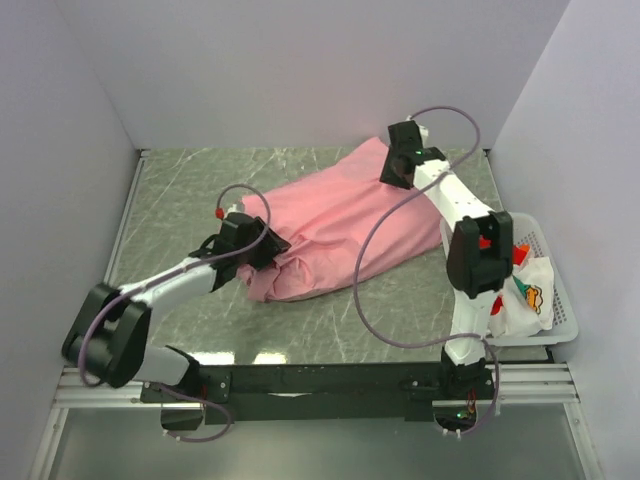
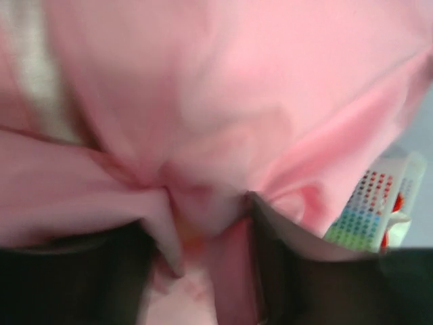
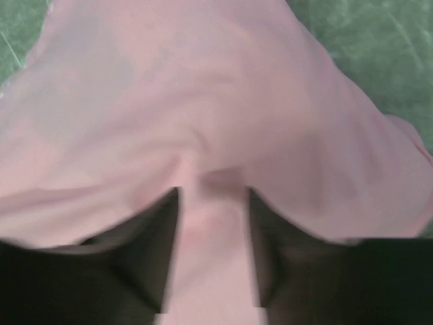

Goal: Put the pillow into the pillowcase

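Looks like a robot lab test cell: plain white walls (image 1: 300, 70) on 3 sides of a green marbled table (image 1: 180, 200), left arm (image 1: 170, 285) & right arm (image 1: 465, 215) bolted to a metal rail (image 1: 330, 385), loose cables (image 1: 365, 270).

Things counted
One pillowcase (image 1: 335, 225), one basket (image 1: 562, 292) and one printed cloth (image 1: 528, 300) are seen; two grippers: left gripper (image 1: 274, 246), right gripper (image 1: 399, 177).
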You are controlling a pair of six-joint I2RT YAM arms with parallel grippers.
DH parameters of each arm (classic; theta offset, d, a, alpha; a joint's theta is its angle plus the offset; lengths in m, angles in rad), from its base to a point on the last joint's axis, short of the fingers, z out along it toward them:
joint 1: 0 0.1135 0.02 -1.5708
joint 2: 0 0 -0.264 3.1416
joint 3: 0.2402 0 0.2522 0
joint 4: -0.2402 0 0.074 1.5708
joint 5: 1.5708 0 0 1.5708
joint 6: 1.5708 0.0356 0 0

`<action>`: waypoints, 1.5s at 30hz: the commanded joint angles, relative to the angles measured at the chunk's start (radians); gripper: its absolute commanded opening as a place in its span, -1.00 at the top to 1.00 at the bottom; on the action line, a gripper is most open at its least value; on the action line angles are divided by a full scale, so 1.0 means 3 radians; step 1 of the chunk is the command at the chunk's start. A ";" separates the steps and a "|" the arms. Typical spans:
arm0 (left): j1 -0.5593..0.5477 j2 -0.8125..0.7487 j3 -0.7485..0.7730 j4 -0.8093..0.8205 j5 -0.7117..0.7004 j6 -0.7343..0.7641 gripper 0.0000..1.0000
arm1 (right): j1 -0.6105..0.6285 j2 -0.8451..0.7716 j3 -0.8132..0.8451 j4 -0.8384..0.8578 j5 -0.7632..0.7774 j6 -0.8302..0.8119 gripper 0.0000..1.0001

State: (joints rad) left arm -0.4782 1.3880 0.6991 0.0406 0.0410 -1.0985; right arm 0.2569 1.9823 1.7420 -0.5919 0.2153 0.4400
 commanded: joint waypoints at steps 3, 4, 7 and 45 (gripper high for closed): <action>0.0192 -0.1325 -0.0560 -0.0876 -0.0473 -0.0311 -0.65 | 0.0181 -0.0712 -0.0437 0.0214 -0.0212 0.0001 -0.41; 0.0309 -0.1506 -0.0622 -0.0983 -0.0560 -0.0367 -0.81 | 0.0247 -0.0798 -0.0448 0.0209 -0.0181 -0.0009 -0.46; 0.0580 -0.2084 -0.0786 -0.1500 -0.0934 -0.0439 -0.68 | 0.0579 -0.1033 -0.0549 0.0198 -0.0191 -0.0035 -0.49; 0.1450 -0.0326 0.0263 -0.0892 -0.0132 0.0180 0.98 | 0.1455 -0.1366 -0.2288 0.0689 0.0494 0.0297 1.00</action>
State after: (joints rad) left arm -0.0864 1.3994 0.8139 -0.1761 0.0216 -1.0592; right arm 0.6994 1.6630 1.1099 -0.3866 0.2890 0.5312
